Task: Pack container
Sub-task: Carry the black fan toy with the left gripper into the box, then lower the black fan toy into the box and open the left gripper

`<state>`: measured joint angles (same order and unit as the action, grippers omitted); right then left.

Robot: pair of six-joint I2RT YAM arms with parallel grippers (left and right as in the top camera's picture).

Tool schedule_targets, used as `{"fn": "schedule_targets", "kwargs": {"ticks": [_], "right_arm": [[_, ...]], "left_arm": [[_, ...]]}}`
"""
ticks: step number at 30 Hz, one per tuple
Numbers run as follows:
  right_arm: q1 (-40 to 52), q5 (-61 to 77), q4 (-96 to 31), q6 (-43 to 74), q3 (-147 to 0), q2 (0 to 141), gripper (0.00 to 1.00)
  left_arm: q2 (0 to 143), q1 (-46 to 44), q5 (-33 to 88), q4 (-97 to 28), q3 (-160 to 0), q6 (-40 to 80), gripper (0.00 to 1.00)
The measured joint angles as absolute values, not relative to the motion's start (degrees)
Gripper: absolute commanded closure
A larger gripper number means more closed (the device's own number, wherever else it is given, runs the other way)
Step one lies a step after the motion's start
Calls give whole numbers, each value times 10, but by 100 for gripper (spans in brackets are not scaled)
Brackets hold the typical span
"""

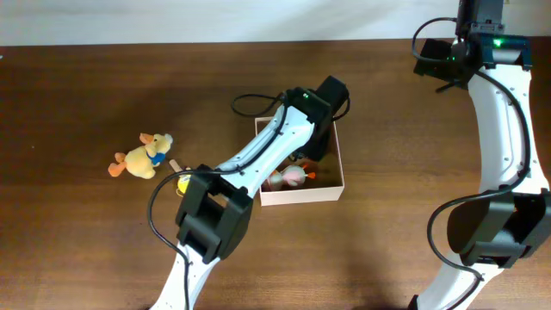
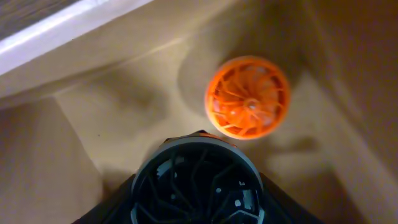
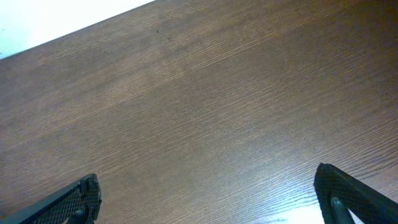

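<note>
**Dark wood table [image 1: 86, 241]: packing the container [image 1: 301, 195]**

Overhead: the container sits near the table's middle. The left gripper [image 1: 316, 139] reaches into it beside a pink toy [image 1: 293, 177]. A plush duck [image 1: 142, 158] lies toward the left edge.

Left wrist: a black finned disc [image 2: 198, 186] shows above the tan floor, near an orange disc [image 2: 247, 96]. The jaw opening is about half.

Right wrist: the right gripper [image 3: 208, 199] is spread wide and empty over bare wood.

Probably best: release low, clear of the orange disc.

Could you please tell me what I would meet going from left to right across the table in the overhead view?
First the yellow plush duck → small yellow toy → container → right arm.
</note>
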<state>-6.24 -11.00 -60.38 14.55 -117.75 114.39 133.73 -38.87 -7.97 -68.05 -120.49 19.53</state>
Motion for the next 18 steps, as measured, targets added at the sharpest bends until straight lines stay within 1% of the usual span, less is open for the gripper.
{"fn": "schedule_targets", "kwargs": {"ticks": [7,18], "right_arm": [[-62,-110,-604,145,-1178,1144,1],[-62,-110,-604,145,-1178,1144,1]], "left_arm": [[1344,-383,-106,-680,-1205,196,71],[1345,-358,-111,-648,-1205,196,71]]}}
